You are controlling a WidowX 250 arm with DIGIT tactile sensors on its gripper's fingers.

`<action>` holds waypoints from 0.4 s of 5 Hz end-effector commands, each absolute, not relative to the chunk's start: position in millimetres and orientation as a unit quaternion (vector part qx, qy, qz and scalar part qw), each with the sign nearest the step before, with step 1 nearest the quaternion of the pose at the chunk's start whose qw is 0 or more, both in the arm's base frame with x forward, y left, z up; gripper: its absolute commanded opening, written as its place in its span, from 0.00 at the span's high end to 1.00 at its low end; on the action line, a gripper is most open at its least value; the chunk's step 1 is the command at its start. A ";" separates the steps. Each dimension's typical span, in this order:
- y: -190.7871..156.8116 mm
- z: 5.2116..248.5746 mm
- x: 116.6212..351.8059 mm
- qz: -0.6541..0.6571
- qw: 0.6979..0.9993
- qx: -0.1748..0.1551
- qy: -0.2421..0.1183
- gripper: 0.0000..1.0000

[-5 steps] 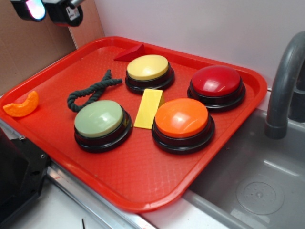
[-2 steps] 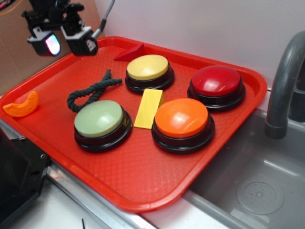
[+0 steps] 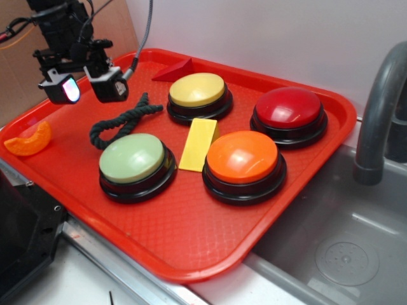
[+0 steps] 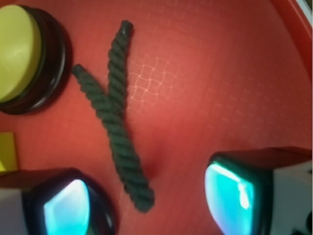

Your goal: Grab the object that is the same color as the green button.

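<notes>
A black robot arm point(image 3: 60, 28) of jointed, blocky segments is seen in the exterior view, with thin black cables looped along its side and a grey cable running off from behind it. It ends in a black two-fingered gripper point(image 3: 88, 89), each finger point(image 3: 108, 86) being a chunky black block with rounded corners and small white markings on its outer face. On the inner faces, glossy pads point(image 4: 229, 198) glowing cyan to teal are set, with a pinkish tint seen on one pad in the exterior view, and pale grey casing is visible at the outer edges in the wrist view
</notes>
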State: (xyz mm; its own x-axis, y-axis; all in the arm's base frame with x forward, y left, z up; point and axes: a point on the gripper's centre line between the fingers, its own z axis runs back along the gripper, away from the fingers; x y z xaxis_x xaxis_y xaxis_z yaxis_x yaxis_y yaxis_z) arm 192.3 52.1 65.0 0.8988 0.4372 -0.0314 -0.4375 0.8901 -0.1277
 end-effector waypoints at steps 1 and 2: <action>38.4 30.3 192.3 0.208 0.976 -0.066 0.007 0.00; 33.8 16.6 191.0 0.205 0.977 -0.061 0.018 0.00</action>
State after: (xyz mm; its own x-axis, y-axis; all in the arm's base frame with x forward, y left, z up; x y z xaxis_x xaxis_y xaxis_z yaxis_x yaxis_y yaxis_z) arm 193.0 32.9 18.1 0.9101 0.4091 -0.0659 -0.4141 0.9033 -0.1120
